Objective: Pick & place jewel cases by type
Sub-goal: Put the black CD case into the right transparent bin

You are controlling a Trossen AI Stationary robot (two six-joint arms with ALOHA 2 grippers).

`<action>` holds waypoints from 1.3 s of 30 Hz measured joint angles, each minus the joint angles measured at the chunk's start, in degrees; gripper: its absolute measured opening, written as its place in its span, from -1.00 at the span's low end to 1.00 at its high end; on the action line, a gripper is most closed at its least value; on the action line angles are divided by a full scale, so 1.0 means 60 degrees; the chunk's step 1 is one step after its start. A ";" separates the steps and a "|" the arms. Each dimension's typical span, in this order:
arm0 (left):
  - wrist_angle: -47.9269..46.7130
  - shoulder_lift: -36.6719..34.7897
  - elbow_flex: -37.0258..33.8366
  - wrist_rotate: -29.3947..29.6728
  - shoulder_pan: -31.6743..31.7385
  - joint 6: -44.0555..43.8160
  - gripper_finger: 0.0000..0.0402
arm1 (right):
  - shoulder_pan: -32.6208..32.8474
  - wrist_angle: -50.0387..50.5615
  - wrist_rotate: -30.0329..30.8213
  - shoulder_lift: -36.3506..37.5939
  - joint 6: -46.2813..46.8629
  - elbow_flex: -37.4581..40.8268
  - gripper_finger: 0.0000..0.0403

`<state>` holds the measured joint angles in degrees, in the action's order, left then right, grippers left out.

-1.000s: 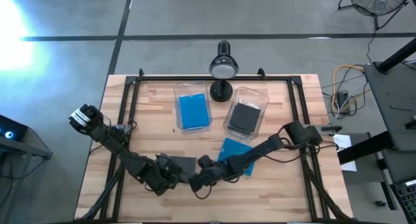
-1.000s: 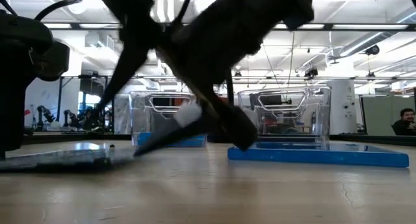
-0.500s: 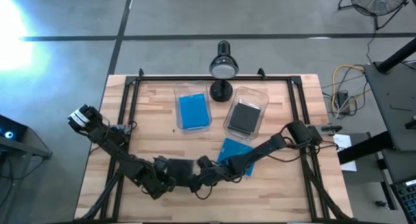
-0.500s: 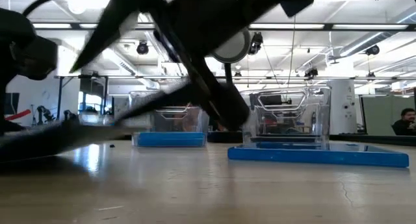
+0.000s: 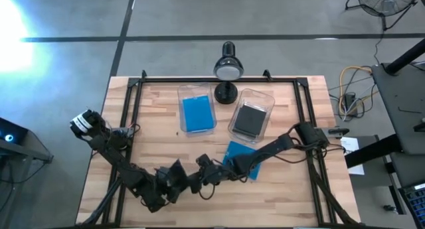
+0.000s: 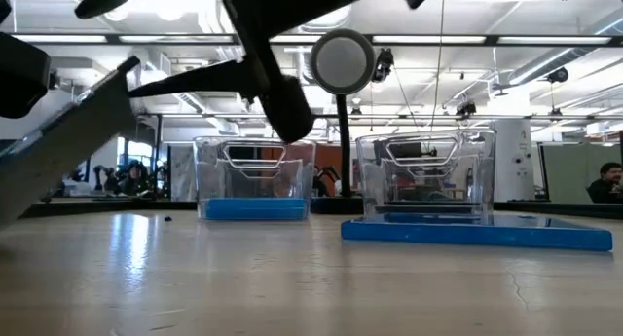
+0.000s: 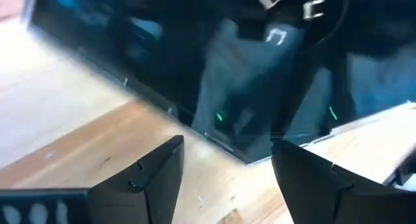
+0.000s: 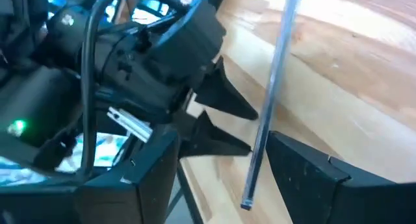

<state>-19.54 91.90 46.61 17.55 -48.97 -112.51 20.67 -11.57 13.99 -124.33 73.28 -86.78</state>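
Observation:
A dark jewel case (image 5: 176, 173) stands steeply tilted near the table's front, between my two grippers. Its lower corner (image 7: 246, 160) is down by the wood and its raised end (image 6: 122, 83) is up in the air. My left gripper (image 7: 224, 143) is open and points down at the case's shiny face from the left. My right gripper (image 8: 221, 136) is open and turned on its side, with the case's thin raised edge (image 8: 257, 165) between its fingers. A blue jewel case (image 5: 240, 156) lies flat under my right arm. My left gripper's fingertips (image 8: 250, 148) stand right at the case's face near its low end; I cannot tell whether they touch it. My right gripper has one finger (image 8: 305, 172) under the case's raised edge and the other above it, coming level from the right. The case seems to lean on the lower finger, its far end down.
At the back stand two clear bins, the left one (image 5: 197, 109) holding a blue case and the right one (image 5: 251, 117) a dark case. A black desk lamp (image 5: 227, 70) stands between them. Bare wood lies along the near edge and at both sides.
The dark case lay flat on the table. Its end toward my right gripper has been raised, and it now stands steeply tilted with its other end low. My right gripper has risen and tipped upward. My left arm has swung a little toward the near edge.

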 joint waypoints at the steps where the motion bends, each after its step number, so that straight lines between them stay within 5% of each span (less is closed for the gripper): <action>1: 0.0006 0.0018 0.0000 0.0014 0.0000 0.0063 0.06 | -0.0024 -0.0123 -0.0080 -0.0041 0.0002 0.0000 0.13; 12: 0.0068 0.0219 0.0017 0.0263 0.0000 0.0203 0.06 | -0.0228 -0.0182 -0.1544 -0.0565 0.0895 0.0000 0.07; 26: 0.0085 0.0166 0.0003 0.0662 0.0011 0.1185 0.06 | -0.0447 0.0578 -0.1872 -0.0649 0.0276 -0.0015 -0.80; 31: 0.0007 -0.0059 0.0249 0.0658 -0.0113 0.1253 0.06 | -0.0692 0.1100 -0.2701 -0.0573 -0.0253 -0.0018 -0.94; 36: -0.0018 -0.0388 0.0648 0.0938 -0.1014 0.1406 0.06 | -0.1004 0.1609 -0.3352 -0.0136 -0.1075 0.0000 -0.95; 39: -0.0030 -0.0698 0.0921 0.2169 -0.2013 0.0707 0.06 | -0.1282 0.2466 -0.3419 0.0473 -0.1665 0.0004 -0.95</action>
<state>-19.72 87.71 52.14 30.56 -61.05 -108.27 12.98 3.23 -6.52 -121.49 63.29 -86.76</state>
